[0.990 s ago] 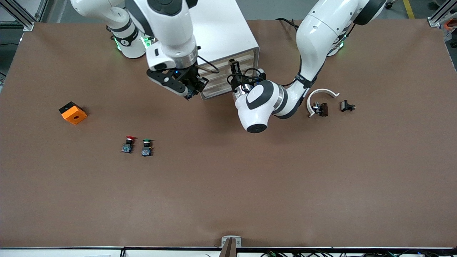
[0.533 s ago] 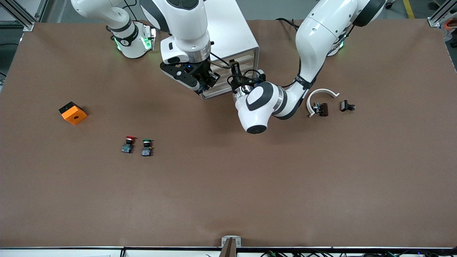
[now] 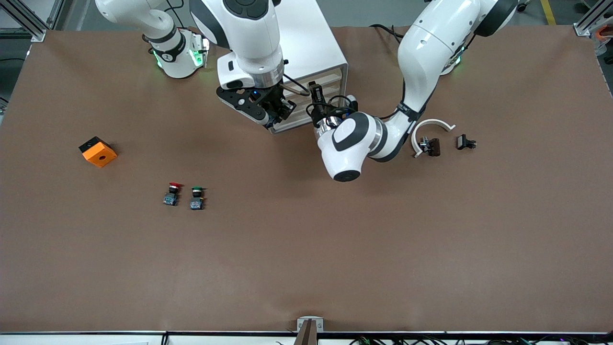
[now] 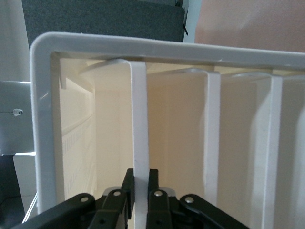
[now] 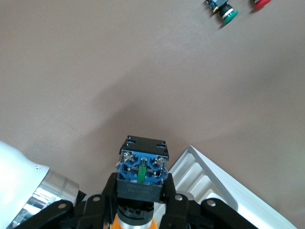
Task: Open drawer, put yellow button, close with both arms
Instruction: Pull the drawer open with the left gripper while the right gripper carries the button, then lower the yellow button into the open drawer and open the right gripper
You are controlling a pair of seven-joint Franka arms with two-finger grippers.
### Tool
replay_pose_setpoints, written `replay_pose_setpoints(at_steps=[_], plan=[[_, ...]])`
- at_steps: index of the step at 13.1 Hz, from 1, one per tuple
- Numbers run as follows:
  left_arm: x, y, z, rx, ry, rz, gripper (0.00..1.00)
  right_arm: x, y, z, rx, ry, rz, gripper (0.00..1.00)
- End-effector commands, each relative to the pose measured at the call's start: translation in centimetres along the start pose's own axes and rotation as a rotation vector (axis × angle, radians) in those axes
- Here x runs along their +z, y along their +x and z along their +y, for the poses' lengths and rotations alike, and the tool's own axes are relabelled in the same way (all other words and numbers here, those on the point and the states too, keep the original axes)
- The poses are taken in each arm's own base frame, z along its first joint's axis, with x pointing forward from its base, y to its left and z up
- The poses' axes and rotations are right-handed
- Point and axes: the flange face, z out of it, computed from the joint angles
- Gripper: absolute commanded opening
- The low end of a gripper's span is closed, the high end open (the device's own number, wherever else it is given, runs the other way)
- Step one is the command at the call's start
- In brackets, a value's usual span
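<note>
My right gripper (image 3: 271, 114) is shut on the yellow button (image 5: 142, 164), which shows its bluish base, black body and a bit of yellow cap. It holds the button in the air just off the corner of the white cabinet (image 3: 306, 43) at the right arm's end. My left gripper (image 3: 313, 92) is at the cabinet's front and is shut (image 4: 140, 180) on the white handle strip of the top drawer (image 4: 139, 119). That strip lies beside the cabinet's upper frame. I cannot tell how far out the drawer is.
A red-capped button (image 3: 172, 193) and a green-capped button (image 3: 196, 198) stand together nearer the front camera. An orange block (image 3: 97, 151) lies toward the right arm's end. A white curved piece (image 3: 432, 125) and small black parts (image 3: 465, 142) lie toward the left arm's end.
My right gripper has carried the button toward the cabinet's front corner, closer to my left gripper. The left arm has hardly moved.
</note>
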Motion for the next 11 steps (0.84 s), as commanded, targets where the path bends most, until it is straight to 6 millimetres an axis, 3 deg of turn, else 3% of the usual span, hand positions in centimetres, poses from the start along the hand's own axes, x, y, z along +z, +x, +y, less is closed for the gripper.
replay_pose_setpoints(at_steps=[1,7,11], plan=[[-4.0,1.5,1.9,-0.034,-0.024,-0.067,0.0,-0.6,0.1,-0.4,0.018,0.015,-0.008,0.07],[-9.1,3.6,1.9,-0.03,-0.048,-0.153,0.0,-0.7,-0.3,-0.5,0.026,0.022,-0.01,0.07],[-11.2,5.1,2.3,-0.034,-0.051,-0.194,0.0,-1.2,-1.6,-1.2,0.072,0.066,-0.058,0.07]])
